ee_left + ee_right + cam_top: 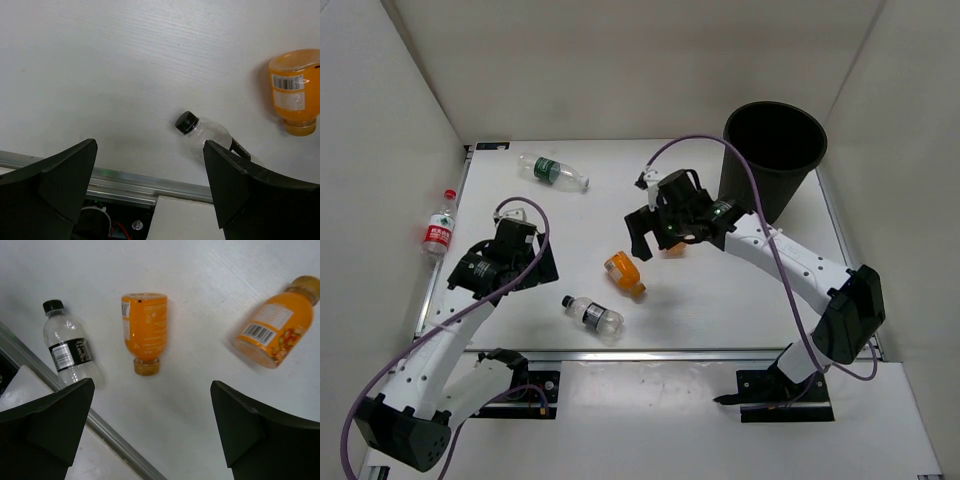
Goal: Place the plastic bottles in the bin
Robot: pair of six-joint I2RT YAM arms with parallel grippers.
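Note:
The black bin (772, 150) stands at the table's far right. A green-label bottle (552, 171) lies at the far left. A red-label, red-capped bottle (438, 232) lies by the left edge. A dark-label bottle (593, 314) lies near the front, also in the left wrist view (207, 132) and right wrist view (67, 350). An orange bottle (624, 274) lies mid-table (145, 330) (295, 90). A second orange bottle (272, 330) lies partly under the right gripper (672, 250). My left gripper (530, 262) (150, 145) is open and empty, left of the dark-label bottle. My right gripper (655, 240) (152, 385) is open and empty above the orange bottles.
A metal rail (125, 180) runs along the table's front edge (115, 440). White walls close in the table on the left, back and right. The right arm's purple cable (760, 215) loops in front of the bin.

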